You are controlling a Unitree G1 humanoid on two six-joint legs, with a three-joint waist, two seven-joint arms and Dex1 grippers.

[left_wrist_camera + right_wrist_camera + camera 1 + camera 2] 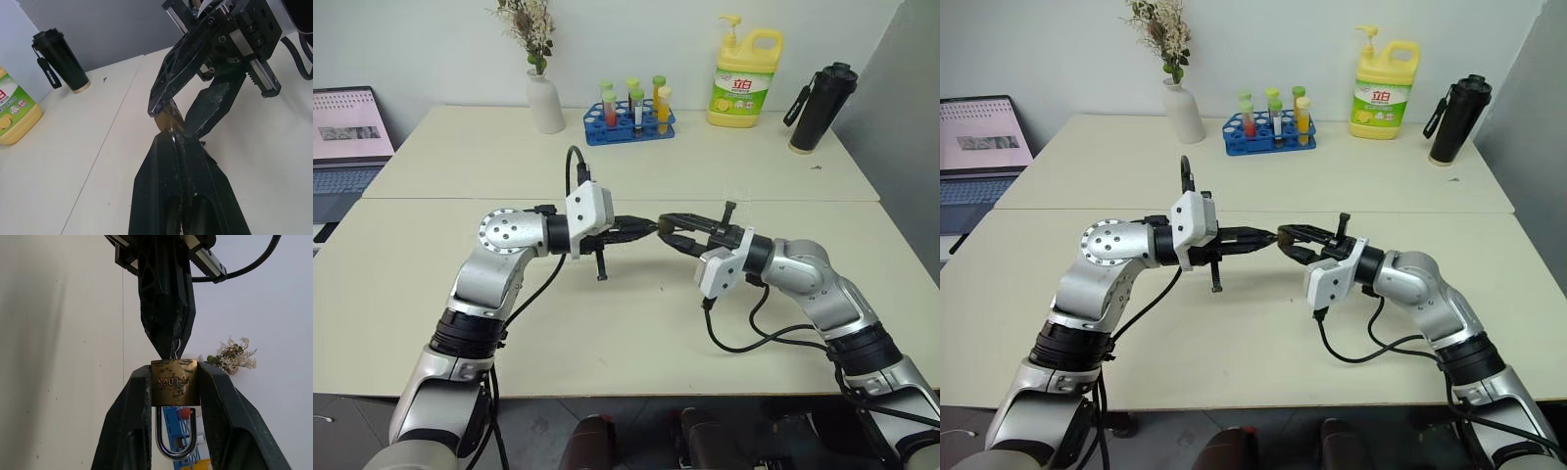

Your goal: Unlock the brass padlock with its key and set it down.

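Here the small golden-brass padlock [174, 382] with its thin silvery shackle loop sits clamped between the two black fingers of the right gripper [174, 396], one finger pressed on each narrow side of the body, held up in the air above the pale counter [636, 323]. Its long axis runs along those fingers: the shackle points back toward the right wrist and still looks seated in the body, while the keyway end faces out past the fingertips. Directly off that end, tip to tip, the left gripper [641, 227] has its fingers pressed together on the thin silvery key [177, 348], of which just a sliver shows meeting the lock. The coming move, I judge, is a turn about that shared line by the left wrist.
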